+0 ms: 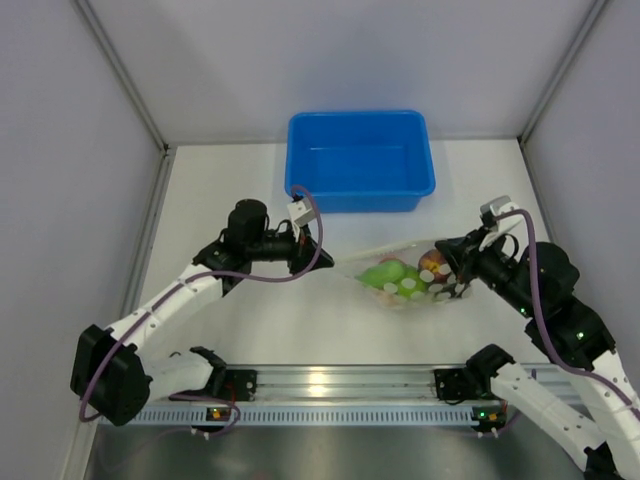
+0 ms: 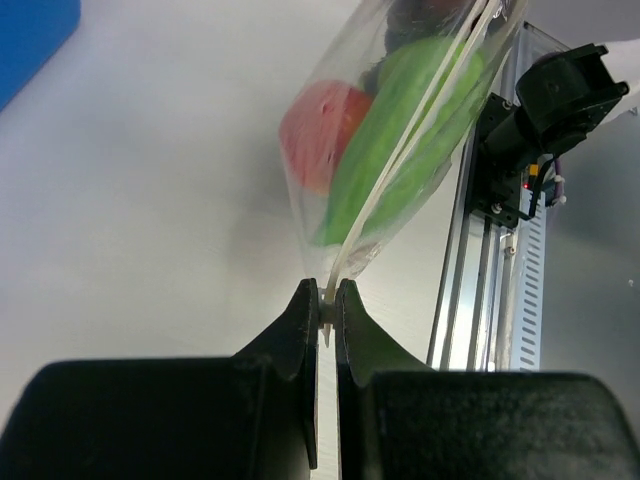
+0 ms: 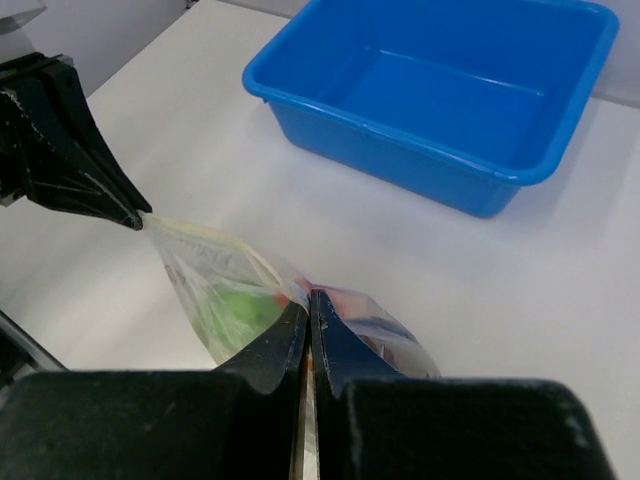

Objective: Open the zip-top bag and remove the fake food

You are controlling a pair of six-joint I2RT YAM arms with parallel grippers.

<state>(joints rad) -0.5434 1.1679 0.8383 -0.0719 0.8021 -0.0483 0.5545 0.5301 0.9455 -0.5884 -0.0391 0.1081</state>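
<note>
The clear zip-top bag (image 1: 395, 276) hangs stretched between my two grippers in the middle of the table. Fake food shows through it: green pieces (image 1: 383, 274) and a maroon ball (image 1: 428, 259). My left gripper (image 1: 322, 257) is shut on the bag's left corner. In the left wrist view its tips (image 2: 327, 296) pinch the white zip strip, with a red tomato (image 2: 322, 122) and a green piece (image 2: 415, 130) inside the bag (image 2: 400, 235). My right gripper (image 1: 441, 270) is shut on the bag's right side. The right wrist view has its tips (image 3: 308, 299) clamped on the plastic (image 3: 205, 270).
An empty blue bin (image 1: 360, 160) stands at the back centre, just beyond the bag (image 3: 440, 100). White walls enclose the table on both sides and behind. The aluminium rail (image 1: 340, 382) with both arm bases runs along the near edge.
</note>
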